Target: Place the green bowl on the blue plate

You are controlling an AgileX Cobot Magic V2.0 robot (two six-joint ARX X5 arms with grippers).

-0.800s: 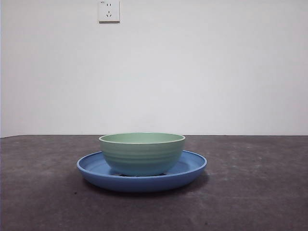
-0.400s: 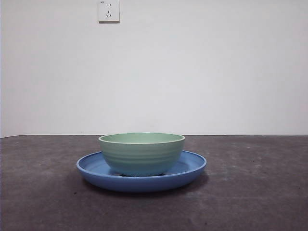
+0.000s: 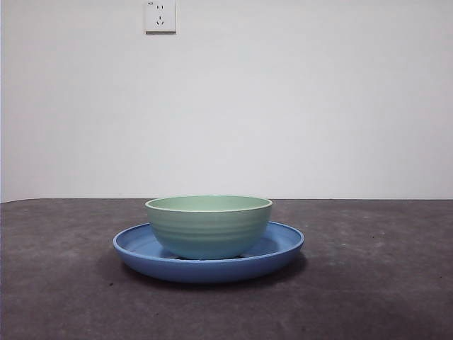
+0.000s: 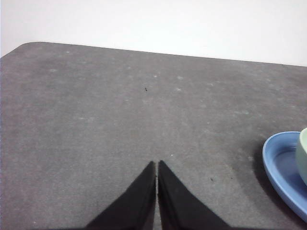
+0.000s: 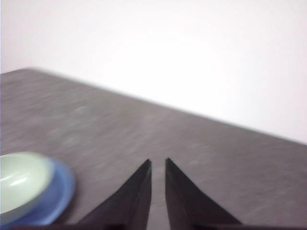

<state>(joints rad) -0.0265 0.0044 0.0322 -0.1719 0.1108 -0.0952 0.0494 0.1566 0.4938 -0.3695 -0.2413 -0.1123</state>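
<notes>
The green bowl (image 3: 209, 227) stands upright in the middle of the blue plate (image 3: 279, 253) on the dark table, and nothing touches it. No arm shows in the front view. My left gripper (image 4: 156, 162) is shut and empty over bare table; the blue plate (image 4: 280, 165) and a sliver of the green bowl (image 4: 303, 153) show off to its side. My right gripper (image 5: 158, 160) is also empty, its jaws almost together with only a thin slit. It is well clear of the green bowl (image 5: 21, 179) and the blue plate (image 5: 63, 184). That view is blurred.
A dark grey table (image 3: 368, 283) spreads around the plate on all sides. A white wall stands behind it with a socket (image 3: 160, 15) high up.
</notes>
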